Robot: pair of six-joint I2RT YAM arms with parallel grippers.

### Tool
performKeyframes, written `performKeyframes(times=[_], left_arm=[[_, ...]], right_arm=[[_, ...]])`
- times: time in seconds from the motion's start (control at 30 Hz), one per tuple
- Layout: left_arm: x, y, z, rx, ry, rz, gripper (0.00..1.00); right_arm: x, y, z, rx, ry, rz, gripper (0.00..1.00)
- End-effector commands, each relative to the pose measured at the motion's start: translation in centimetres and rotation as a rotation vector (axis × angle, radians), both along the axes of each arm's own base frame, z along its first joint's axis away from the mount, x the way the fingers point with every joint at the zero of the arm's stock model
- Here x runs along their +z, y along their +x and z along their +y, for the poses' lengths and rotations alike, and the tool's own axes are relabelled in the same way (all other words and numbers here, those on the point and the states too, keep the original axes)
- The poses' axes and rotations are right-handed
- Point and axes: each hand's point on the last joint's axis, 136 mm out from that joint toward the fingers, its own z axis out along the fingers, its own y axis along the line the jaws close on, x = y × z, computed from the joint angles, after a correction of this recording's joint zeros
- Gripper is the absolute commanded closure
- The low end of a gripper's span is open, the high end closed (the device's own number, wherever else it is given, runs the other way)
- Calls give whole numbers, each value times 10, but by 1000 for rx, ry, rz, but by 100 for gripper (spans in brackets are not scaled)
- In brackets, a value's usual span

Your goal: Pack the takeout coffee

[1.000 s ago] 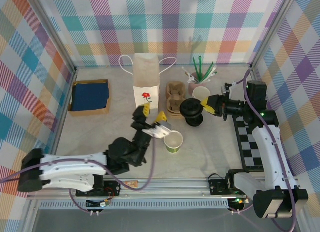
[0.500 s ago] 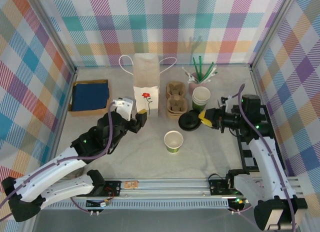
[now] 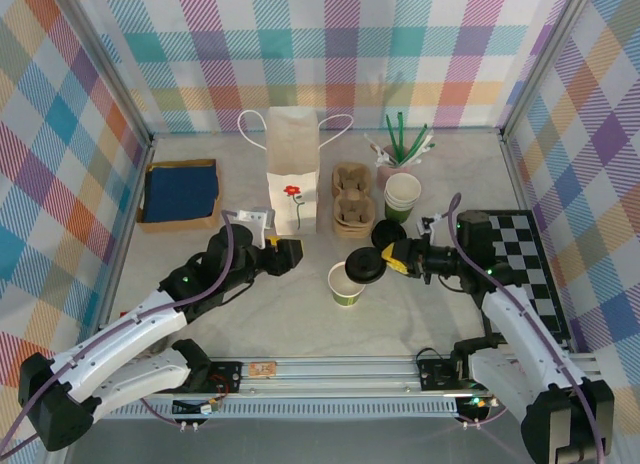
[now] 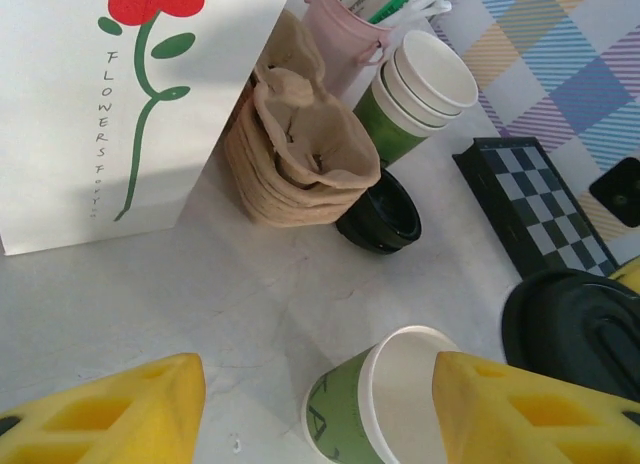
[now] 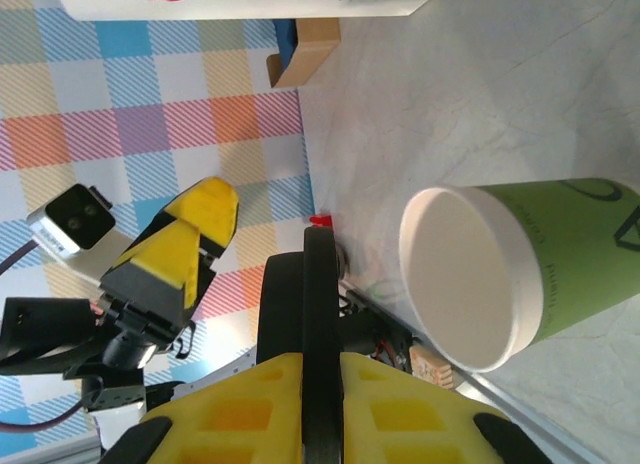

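Cup-capping step, mid-move. Green paper cup stands upright and lidless on the table, near the front edge, center. Right gripper comes in from 3 o'clock, jaws pinching a black lid by its rim; the right wrist view shows the lid edge-on, clamped between the yellow pads. The lid now overlaps the cup's rim at 1 o'clock. A second ago this gripper was higher up beside the lid pile, already holding the lid, so the lid has been brought down. It looks tilted, not seated; whether it touches the rim I cannot tell.

Left gripper sits at 10 o'clock of the cup, jaws spread, holding nothing. It was already clear of the cup a second ago, jaws about as open, so the cup stands unsupported.

Farther back: loose black lids at 1 o'clock, pulp cup carriers at 12, stack of lidless cups beside them, pink holder with straws behind. White paper bag stands upright at 11 o'clock, well apart from the cup. Checkerboard mat at 3 o'clock, box of blue napkins at 10.

Judgement: the lid needs levelling, centering and pressing down next; an unheld cup could tip or slide. Bagging not yet begun.
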Motion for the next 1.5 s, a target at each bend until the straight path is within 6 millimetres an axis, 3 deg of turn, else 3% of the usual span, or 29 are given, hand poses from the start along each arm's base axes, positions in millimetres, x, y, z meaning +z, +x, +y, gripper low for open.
performKeyframes(times=[0.0,0.5,1.13,1.47], left_arm=[[3,1,-2,2,-44,-1,38],[-31,2,-8,10,-60,71,40],[-38,5,-12,5,-56,78,41],[-39,4,-10,9,-57,77,41]], right_arm=[[-3,6,6,3,-4,-49,85],[-35,8,12,7,-66,-33,84],[-61,4,12,6,-145,-37,83],[-57,1,14,20,-166,-64,77]])
